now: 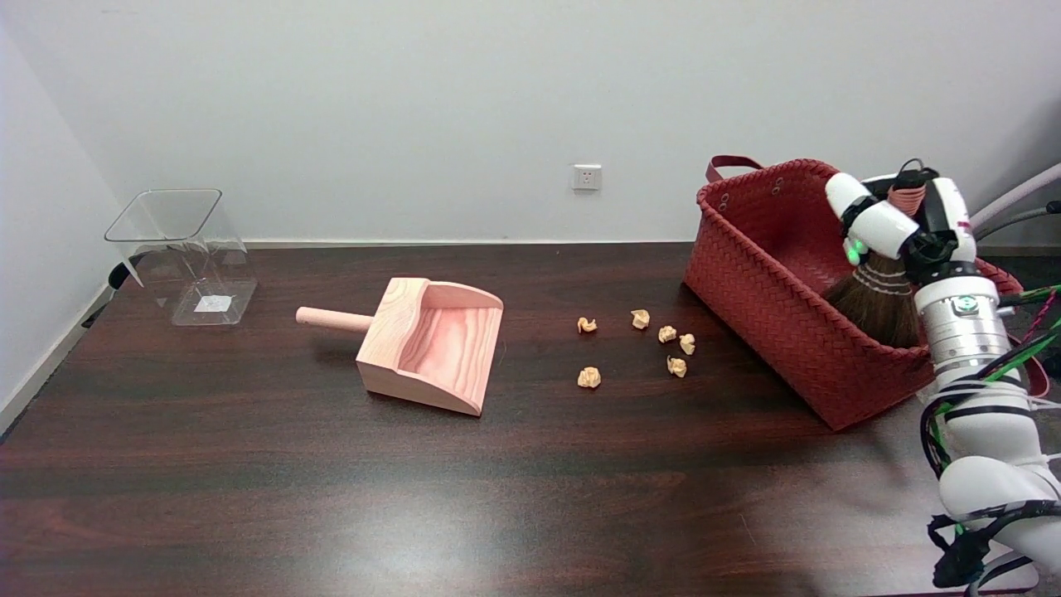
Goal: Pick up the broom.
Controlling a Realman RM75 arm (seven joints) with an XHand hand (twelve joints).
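Your robot hand (899, 224) is wrapped around the broom (877, 303) handle, at about 3 o'clock in the head view. The broom sits upright, dark bristles down inside the red basket (771, 315), near its right wall. Handle grasped, bristles look not yet clear of the rim.

Risks, as I judge them: lift at a slant and the bristles catch the basket wall, dragging or tipping the basket. The grip looks high on the handle, so the brush end could swing and knock the rim. A loose hold lets the broom slip back in. Pull straight up before moving toward 9 o'clock.

Counts: one broom, one basket, one wooden dustpan (431, 344) near the centre of the tabletop (249, 497), one clear bin (184, 253) at 10 o'clock, six crumpled paper scraps (638, 344) between dustpan and basket, one wall socket (586, 177) at 12 o'clock.
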